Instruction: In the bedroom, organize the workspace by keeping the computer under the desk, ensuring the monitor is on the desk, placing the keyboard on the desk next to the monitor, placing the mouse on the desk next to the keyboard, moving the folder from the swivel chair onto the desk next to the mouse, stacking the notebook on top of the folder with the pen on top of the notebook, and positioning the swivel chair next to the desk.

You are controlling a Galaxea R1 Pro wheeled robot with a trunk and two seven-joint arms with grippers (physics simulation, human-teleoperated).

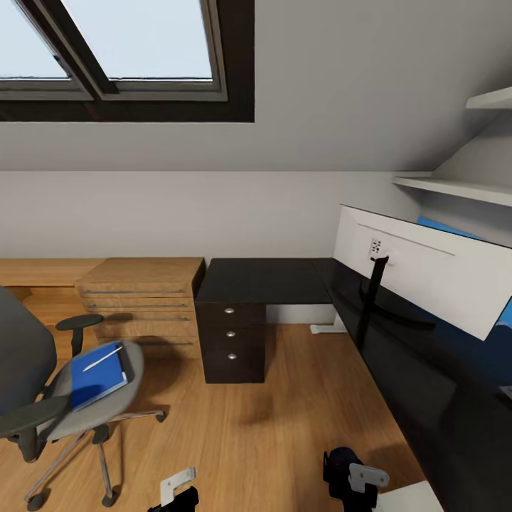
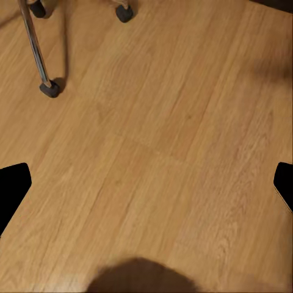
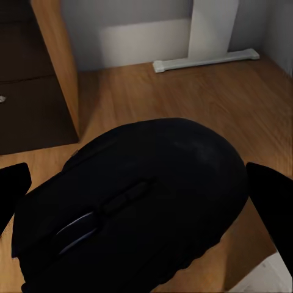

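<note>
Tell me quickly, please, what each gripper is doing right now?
Left gripper: open, holding nothing, above the floor.
Right gripper: closed on the mouse.

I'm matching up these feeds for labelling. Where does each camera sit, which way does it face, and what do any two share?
Head view: high on the robot, looking down over the desk, monitor and swivel chair; both arms' ends at the lower edge.
Left wrist view: faces the wood floor; dark fingertips at the sides.
Right wrist view: faces the mouse between its gripper fingers.
Shared: the chair's chrome legs in head and left wrist views.
</note>
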